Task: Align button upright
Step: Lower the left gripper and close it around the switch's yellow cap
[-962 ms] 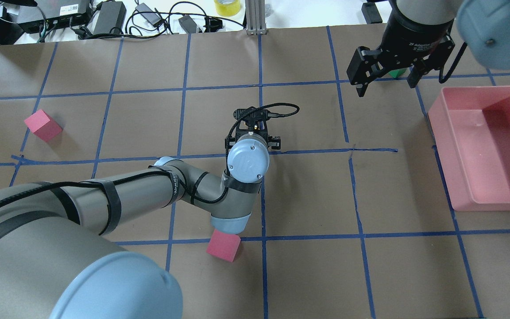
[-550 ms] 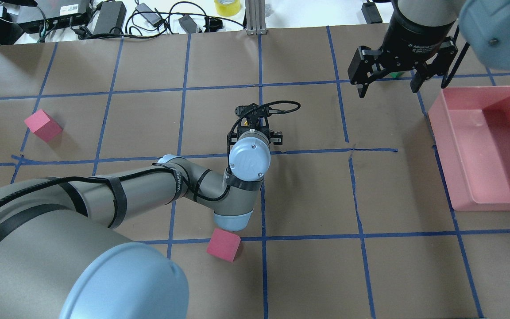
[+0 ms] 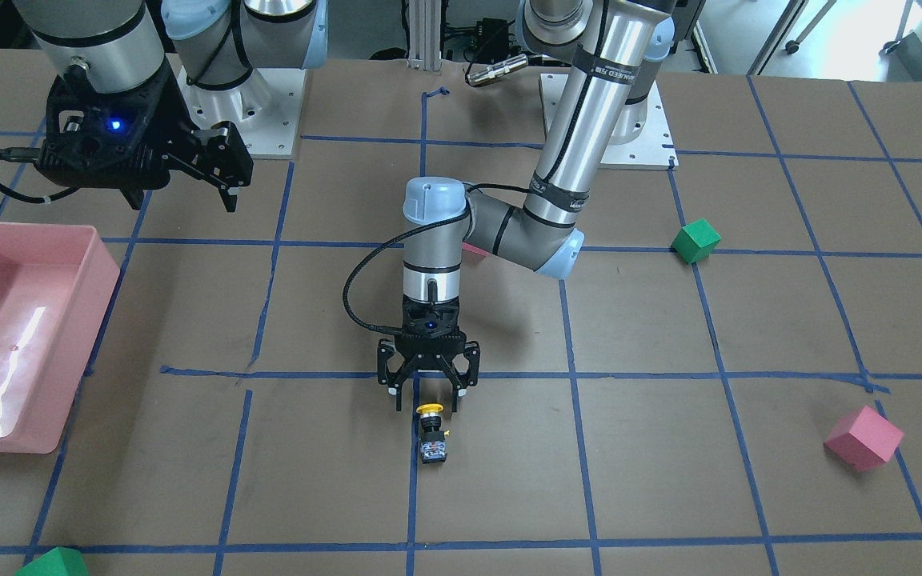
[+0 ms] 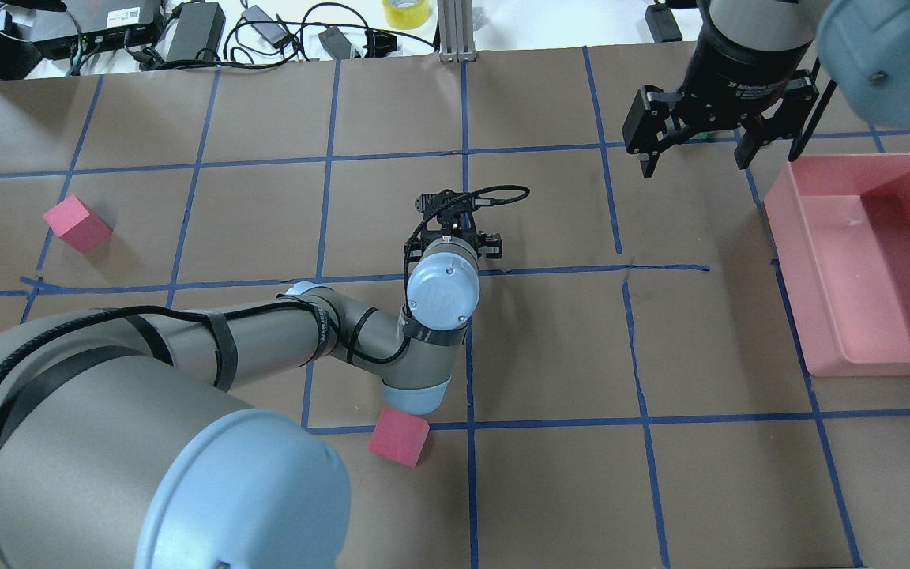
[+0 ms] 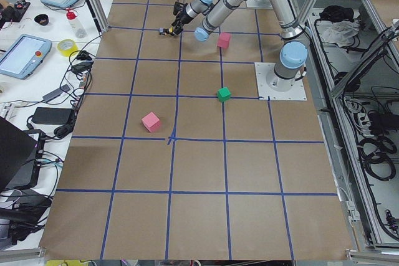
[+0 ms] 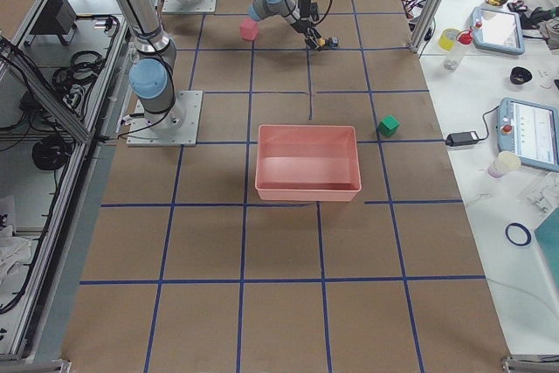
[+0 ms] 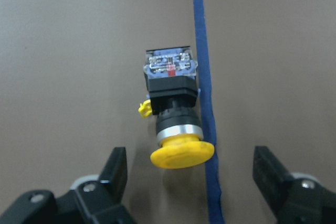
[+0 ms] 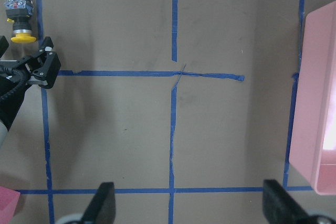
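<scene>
Brown paper-covered table [image 3: 669,480], gridded in blue tape; cables and power bricks [image 4: 194,32] along its far edge. The yellow-capped black push-button [image 7: 176,114] lies sideways on a tape line, cap toward my left gripper [image 3: 426,394], just ahead of its spread fingers. My right gripper [image 4: 696,164], also spread, hangs well apart.

Button [image 7: 173,111] just lying flat on its side
Yellow cap at 6 o'clock, base at 12; left gripper [image 7: 190,167] spread wide, not touching it.
</scene>
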You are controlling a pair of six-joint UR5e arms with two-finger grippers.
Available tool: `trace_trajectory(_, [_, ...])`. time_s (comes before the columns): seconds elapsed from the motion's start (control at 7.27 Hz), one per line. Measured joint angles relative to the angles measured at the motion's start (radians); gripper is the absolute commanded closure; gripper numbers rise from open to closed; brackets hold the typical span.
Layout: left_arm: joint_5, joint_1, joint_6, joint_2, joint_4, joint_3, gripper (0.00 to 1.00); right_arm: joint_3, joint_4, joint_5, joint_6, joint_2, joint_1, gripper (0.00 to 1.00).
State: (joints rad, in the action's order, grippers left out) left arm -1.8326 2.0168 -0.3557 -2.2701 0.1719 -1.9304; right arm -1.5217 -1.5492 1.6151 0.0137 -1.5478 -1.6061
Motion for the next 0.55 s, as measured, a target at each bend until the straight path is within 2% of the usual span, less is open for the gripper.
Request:
trace_trajectory(0.41, [0.001, -0.012, 0.006, -0.018, 0.038, 0.004, 0.33, -0.002, 0.0, 0.0, 0.0, 0.0, 0.0, 0.0])
trace_trajectory(0.55, [0.004, -0.016, 0.007, -0.018, 0.04, 0.004, 0.4, -0.002, 0.0, 0.0, 0.0, 0.0, -0.001, 0.0])
